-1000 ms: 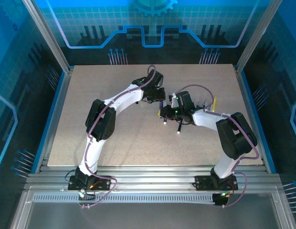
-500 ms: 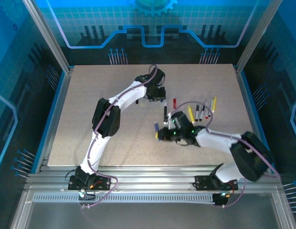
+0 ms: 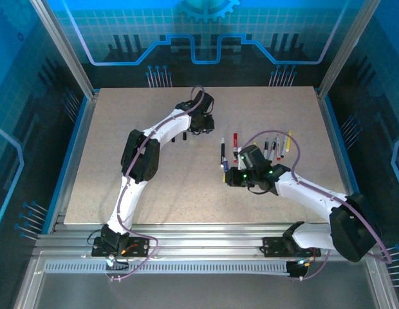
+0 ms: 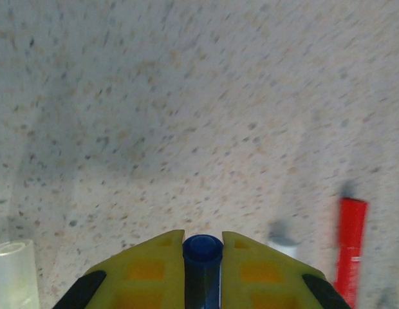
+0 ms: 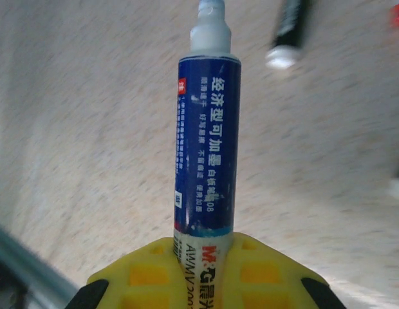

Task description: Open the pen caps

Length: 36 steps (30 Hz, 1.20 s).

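On the far side of the table (image 3: pixel 122 129), the left gripper (image 4: pixel 203 239) is pinched tight on a blue cap (image 4: pixel 203 254). The cap sits between its yellow fingers (image 4: pixel 148 270). A pale cap (image 4: pixel 16 270) stands on the table just to its left. A red thing (image 4: pixel 351 248) lies to its right; I cannot tell if it is a cap or a pen. Nearer the middle, the right gripper (image 5: pixel 203 248) is squeezed on a blue pen (image 5: pixel 206 141). The pen's white tip (image 5: pixel 211 29) is bare. Loose pens (image 3: pixel 277 147) lie close together just past it.
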### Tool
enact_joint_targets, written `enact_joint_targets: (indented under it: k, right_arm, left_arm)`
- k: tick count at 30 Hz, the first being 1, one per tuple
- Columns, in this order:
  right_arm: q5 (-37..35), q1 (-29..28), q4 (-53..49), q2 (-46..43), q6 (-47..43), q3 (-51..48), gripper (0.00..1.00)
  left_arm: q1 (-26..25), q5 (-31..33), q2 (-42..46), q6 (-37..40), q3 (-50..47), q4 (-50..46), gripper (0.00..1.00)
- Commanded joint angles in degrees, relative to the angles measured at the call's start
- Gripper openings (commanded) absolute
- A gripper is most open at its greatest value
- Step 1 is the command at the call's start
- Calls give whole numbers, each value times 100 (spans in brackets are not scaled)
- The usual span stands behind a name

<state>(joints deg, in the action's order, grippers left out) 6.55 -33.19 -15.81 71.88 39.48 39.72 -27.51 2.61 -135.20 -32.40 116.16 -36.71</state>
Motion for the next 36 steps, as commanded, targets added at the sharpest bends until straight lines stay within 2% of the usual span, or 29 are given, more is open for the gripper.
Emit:
enact_joint_targets:
  k: [1,6,11,13,20,28,36]
  right_arm:
    - [-690,423,-714,-165,-528,301,0]
    - [-992,1064,-1040,100,-1016,594,0]
    - [-923,1548,-1059,566,-1342,914,0]
    - [-995,1611,-1077,788,-1438,1033,0]
    - [-1303,1614,-1119,1534,-1574,1482,0]
    - [-1438,1587,-1140,2102,-1644,1724,0]
    - [-1664,1578,-1223,2665,-1654,1924,0]
  left_arm:
    - [-9,422,266,298,-143,-128,0]
    - [-18,692,207,494,-236,-331,0]
    - [-27,771,33,608,-181,-493,0]
    - [-27,809,-2,636,-166,-542,2]
    - [-26,865,-101,685,-112,-653,19]
    - [-26,806,-233,701,-37,-693,21]
    - [-26,784,-289,721,-23,-689,29]
